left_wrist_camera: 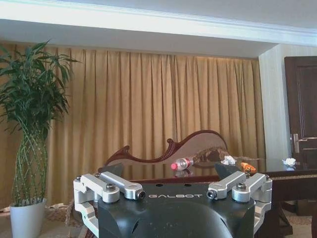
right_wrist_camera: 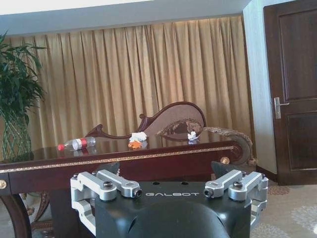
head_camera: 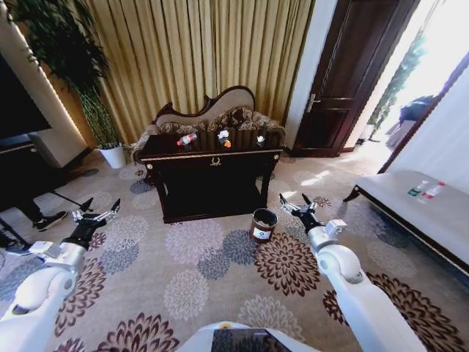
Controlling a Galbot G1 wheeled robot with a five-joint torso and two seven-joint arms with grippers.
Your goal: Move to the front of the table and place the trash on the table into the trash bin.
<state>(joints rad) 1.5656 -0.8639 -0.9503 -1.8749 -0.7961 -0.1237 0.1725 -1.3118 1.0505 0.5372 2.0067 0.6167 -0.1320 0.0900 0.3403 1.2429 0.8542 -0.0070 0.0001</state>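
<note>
The dark table (head_camera: 215, 158) with gold trim stands ahead on the carpet, some way off. On its top lies the trash: a clear bottle (head_camera: 187, 138) with a red cap, crumpled white paper (head_camera: 223, 135), an orange scrap (head_camera: 227, 144) and a small white piece (head_camera: 260, 138). The round brown trash bin (head_camera: 263, 225) sits on the floor by the table's front right leg. My left gripper (head_camera: 96, 213) hangs open and empty to the left, my right gripper (head_camera: 296, 202) open just right of the bin. The right wrist view shows the bottle (right_wrist_camera: 77, 144), paper (right_wrist_camera: 138, 136) and table edge (right_wrist_camera: 124, 158).
A curved sofa (head_camera: 212, 114) backs the table against gold curtains. A plant in a white pot (head_camera: 113, 155) stands at the far left, a dark door (head_camera: 344, 73) at the right. A pale bench (head_camera: 432, 224) carrying bottles lines the right side. Flowered carpet lies open in front.
</note>
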